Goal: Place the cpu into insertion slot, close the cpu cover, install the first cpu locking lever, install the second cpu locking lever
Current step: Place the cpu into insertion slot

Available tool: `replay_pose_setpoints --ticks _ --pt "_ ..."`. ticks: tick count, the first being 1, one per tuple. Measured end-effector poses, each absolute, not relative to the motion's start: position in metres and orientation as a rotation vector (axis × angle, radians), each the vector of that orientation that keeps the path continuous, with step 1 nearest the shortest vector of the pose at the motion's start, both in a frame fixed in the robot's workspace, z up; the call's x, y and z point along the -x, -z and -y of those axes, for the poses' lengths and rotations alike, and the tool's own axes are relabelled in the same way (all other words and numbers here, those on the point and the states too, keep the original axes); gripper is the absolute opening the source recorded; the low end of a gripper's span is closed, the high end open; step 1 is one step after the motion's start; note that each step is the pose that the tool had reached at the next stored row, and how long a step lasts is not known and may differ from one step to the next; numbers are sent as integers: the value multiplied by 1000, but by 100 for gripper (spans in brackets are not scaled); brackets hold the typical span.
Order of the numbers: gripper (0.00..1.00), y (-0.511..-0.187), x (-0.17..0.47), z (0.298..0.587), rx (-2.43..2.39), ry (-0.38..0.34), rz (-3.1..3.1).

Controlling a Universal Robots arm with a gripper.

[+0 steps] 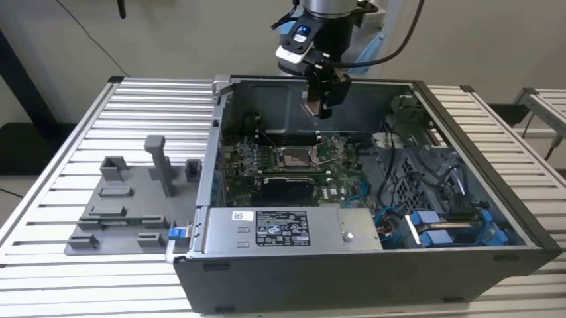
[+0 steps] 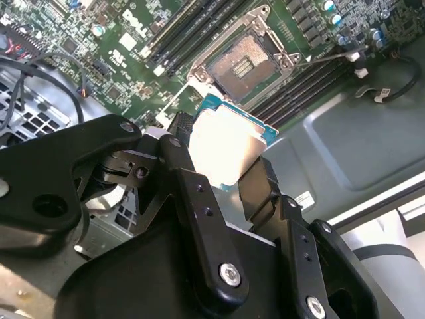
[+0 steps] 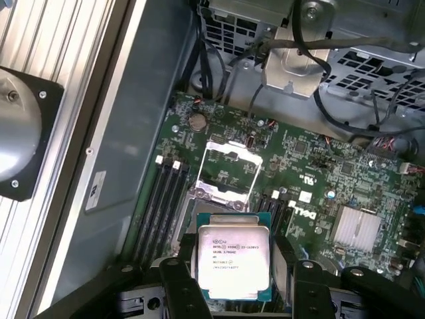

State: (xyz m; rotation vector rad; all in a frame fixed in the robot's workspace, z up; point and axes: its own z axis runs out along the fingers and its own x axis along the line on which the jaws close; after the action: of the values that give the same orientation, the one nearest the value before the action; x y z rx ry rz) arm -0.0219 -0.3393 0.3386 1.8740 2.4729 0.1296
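My gripper [image 1: 320, 106] hangs over the open computer case, shut on the cpu [image 3: 234, 259]. The cpu [image 2: 222, 143], a flat square chip with a pale metal top and a green edge, sits pinched between the black fingers [image 2: 182, 169]. The insertion slot [image 3: 222, 176] lies uncovered on the green motherboard, a short way beyond the chip and below it. Its gold contact field [image 2: 244, 63] is exposed. The silvery cpu cover [image 3: 234, 147] frames the socket; I cannot tell its angle. In the exterior view the socket [image 1: 295, 157] is lower than the gripper and a little toward that view's left.
The case walls [image 1: 221, 132] ring the motherboard. A power supply [image 1: 283, 228] fills the near side, with blue cables [image 1: 442, 225] at the exterior view's right. Memory slots [image 3: 163, 199] flank the socket. A grey fixture with posts [image 1: 124, 205] stands on the slatted table at the exterior view's left.
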Motion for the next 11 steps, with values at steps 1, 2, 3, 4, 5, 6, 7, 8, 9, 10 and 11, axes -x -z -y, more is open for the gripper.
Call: replay_pose_setpoints --ticks 1,2,3,4,5,6,7,8,9,10,11 --pt "54 -338 22 339 -1880 -130 -2468" --pt "54 -338 22 339 -1885 -129 -2464" --pt "54 -338 22 339 -1889 -129 -2461" --pt "54 -338 22 339 -1893 -129 -2458" --pt "54 -338 22 339 -1893 -129 -2457" --pt "54 -338 22 339 -1893 -129 -2457" --pt "54 -338 22 339 -1894 -129 -2457" --pt "54 -338 22 339 -1894 -129 -2457" --pt "54 -338 22 339 -1894 -129 -2457" --pt "54 -338 22 339 -1894 -129 -2457" --pt "54 -338 22 339 -1894 -129 -2457"
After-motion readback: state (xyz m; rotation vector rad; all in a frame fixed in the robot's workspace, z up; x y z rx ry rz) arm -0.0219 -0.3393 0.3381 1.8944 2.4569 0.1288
